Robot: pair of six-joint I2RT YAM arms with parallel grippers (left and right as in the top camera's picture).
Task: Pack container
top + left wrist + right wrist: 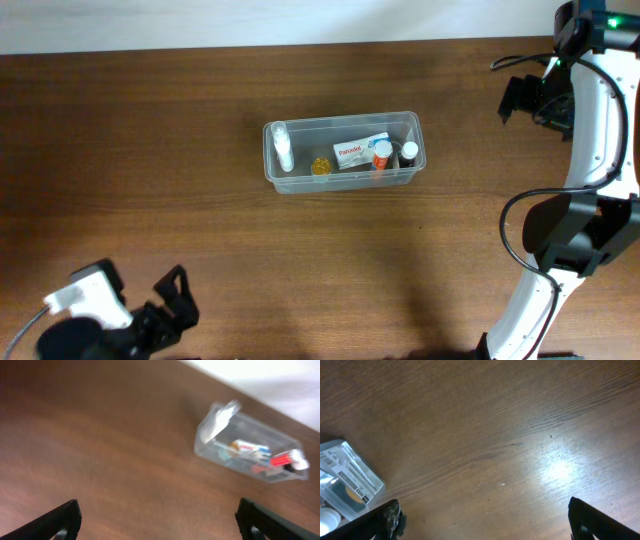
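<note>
The container (340, 119), a clear shallow tub, sits mid-table. It holds a white bottle (283, 147), a small yellow item (320, 166), a white and red box (362, 150), a white-capped orange bottle (382, 154) and a white-capped black bottle (409, 152). My left gripper (180, 298) is open near the front left edge, far from the tub. In the left wrist view the container (207, 442) lies blurred ahead, beyond the left gripper (159, 520). My right gripper (512, 100) is open at the back right. In the right wrist view a container corner (366, 474) shows left of the right gripper (485, 520).
The brown wooden table (150, 130) ends at a pale wall strip along the back. The right arm's white links and black cables (590, 150) run down the right side. A bright light patch (560, 467) glares on the wood.
</note>
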